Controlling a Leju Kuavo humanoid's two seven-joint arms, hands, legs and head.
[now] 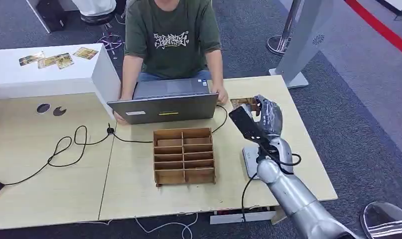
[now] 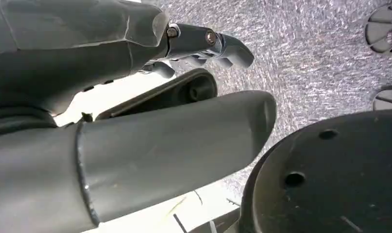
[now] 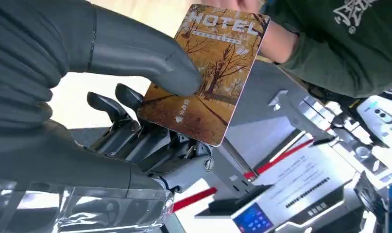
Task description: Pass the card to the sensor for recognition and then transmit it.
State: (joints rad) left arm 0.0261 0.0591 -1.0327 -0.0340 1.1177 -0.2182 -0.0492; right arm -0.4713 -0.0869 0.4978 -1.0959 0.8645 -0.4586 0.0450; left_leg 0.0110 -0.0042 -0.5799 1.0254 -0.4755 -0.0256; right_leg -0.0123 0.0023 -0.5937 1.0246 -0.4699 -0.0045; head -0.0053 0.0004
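Observation:
My right hand point(image 1: 269, 115) is raised over the table's right side, in front of the person at the laptop. Its thumb point(image 3: 150, 58) and fingers pinch a hotel card point(image 3: 211, 73) printed with autumn trees, held upright. A person's hand point(image 3: 235, 4) is blurred at the card's far edge; I cannot tell if it touches the card. The flat grey sensor pad point(image 1: 250, 160) lies on the table under my right forearm. My left hand point(image 2: 203, 43) hangs over the carpet, its fingers loosely bent and holding nothing.
A person in a green shirt point(image 1: 171, 40) sits behind an open laptop point(image 1: 164, 102). A wooden compartment box point(image 1: 184, 155) stands mid-table. A black cable point(image 1: 64, 149) loops across the left half. More cards point(image 1: 59, 59) lie on the white counter.

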